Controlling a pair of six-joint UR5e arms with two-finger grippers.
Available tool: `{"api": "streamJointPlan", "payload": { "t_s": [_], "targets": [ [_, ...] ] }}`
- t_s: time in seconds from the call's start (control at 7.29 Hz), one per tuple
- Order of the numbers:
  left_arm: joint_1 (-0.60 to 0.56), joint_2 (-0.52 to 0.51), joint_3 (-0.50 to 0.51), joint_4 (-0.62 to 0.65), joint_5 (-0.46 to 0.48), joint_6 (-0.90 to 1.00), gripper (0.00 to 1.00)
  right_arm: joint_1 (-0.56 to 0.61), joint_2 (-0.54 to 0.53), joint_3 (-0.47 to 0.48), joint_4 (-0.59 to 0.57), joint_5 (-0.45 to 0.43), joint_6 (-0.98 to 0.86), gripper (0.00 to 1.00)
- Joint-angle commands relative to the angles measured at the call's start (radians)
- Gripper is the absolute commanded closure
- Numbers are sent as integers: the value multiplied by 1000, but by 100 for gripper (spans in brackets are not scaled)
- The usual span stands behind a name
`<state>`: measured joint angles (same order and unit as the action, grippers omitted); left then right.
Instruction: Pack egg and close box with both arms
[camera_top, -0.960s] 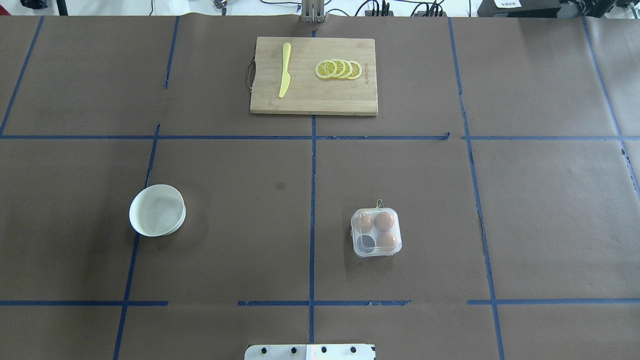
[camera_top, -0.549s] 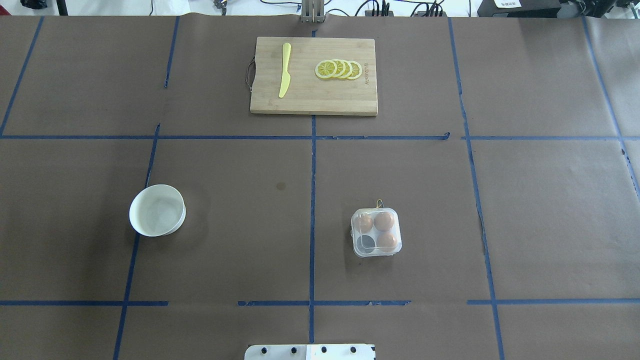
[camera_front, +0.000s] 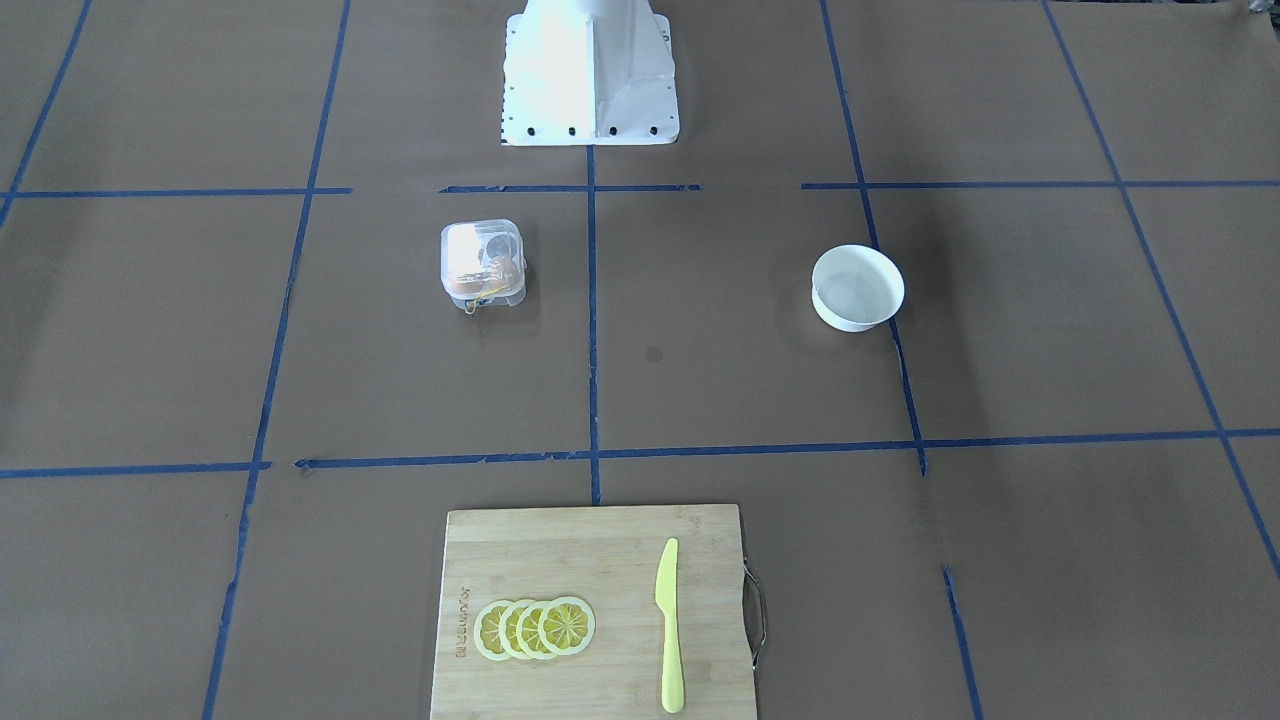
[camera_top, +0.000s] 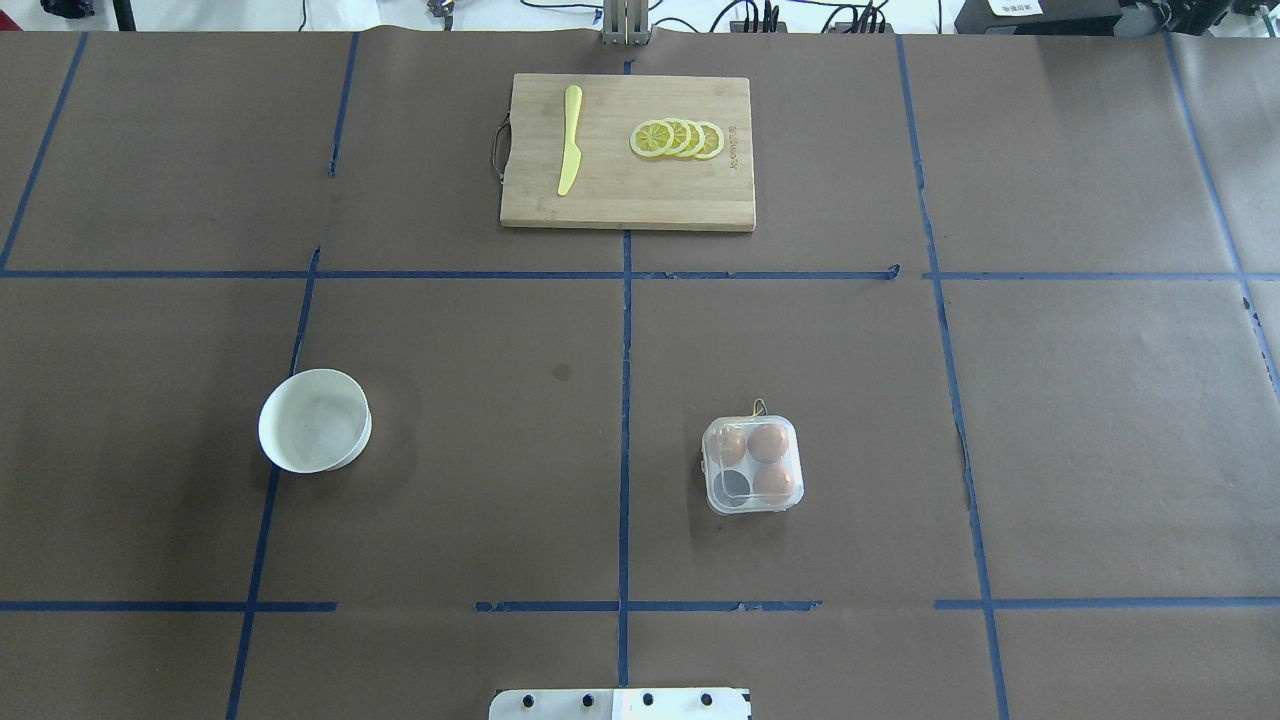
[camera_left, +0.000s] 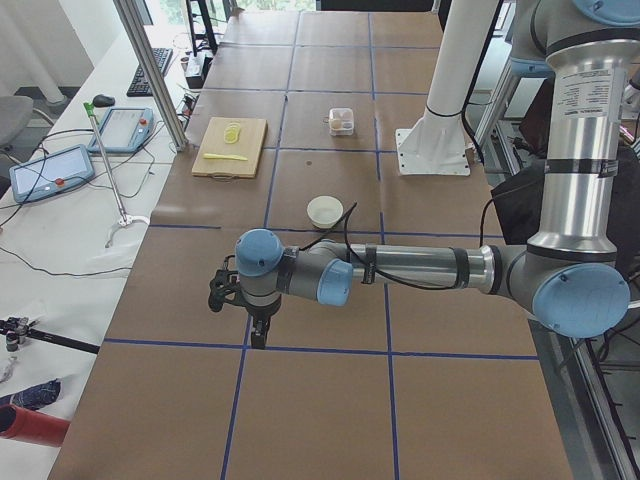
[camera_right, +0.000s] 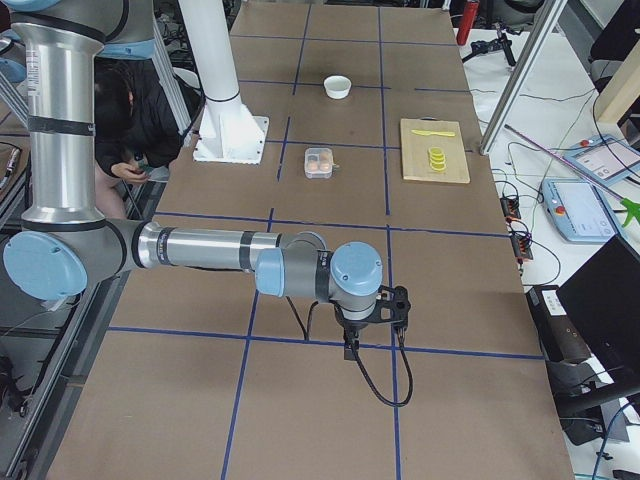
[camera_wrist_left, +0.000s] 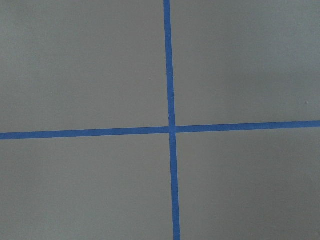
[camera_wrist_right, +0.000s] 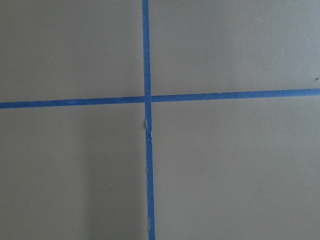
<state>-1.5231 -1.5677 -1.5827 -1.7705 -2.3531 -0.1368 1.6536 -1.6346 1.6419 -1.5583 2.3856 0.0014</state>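
The clear egg box stands right of the table's centre line with its lid down over the cups. It holds three orange-brown eggs, and its near-left cup is empty. It also shows in the front-facing view. My left gripper shows only in the exterior left view, far out toward the table's left end, pointing down over bare paper. My right gripper shows only in the exterior right view, far toward the right end. I cannot tell whether either is open or shut. Both wrist views show only paper and blue tape.
An empty white bowl stands on the left half. A wooden cutting board lies at the far middle with a yellow knife and lemon slices. The white pedestal base stands at the near edge.
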Motion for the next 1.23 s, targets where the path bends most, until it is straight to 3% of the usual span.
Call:
{"api": "streamJointPlan", "payload": {
  "t_s": [0.0, 0.41, 1.1],
  "targets": [
    [1, -2, 1, 0, 0, -3, 0, 0, 2, -2, 15, -3, 3, 0],
    [1, -2, 1, 0, 0, -3, 0, -2, 73, -78, 17, -3, 3, 0],
    [1, -3, 1, 0, 0, -3, 0, -2, 70, -82, 15, -2, 2, 0]
  ]
}}
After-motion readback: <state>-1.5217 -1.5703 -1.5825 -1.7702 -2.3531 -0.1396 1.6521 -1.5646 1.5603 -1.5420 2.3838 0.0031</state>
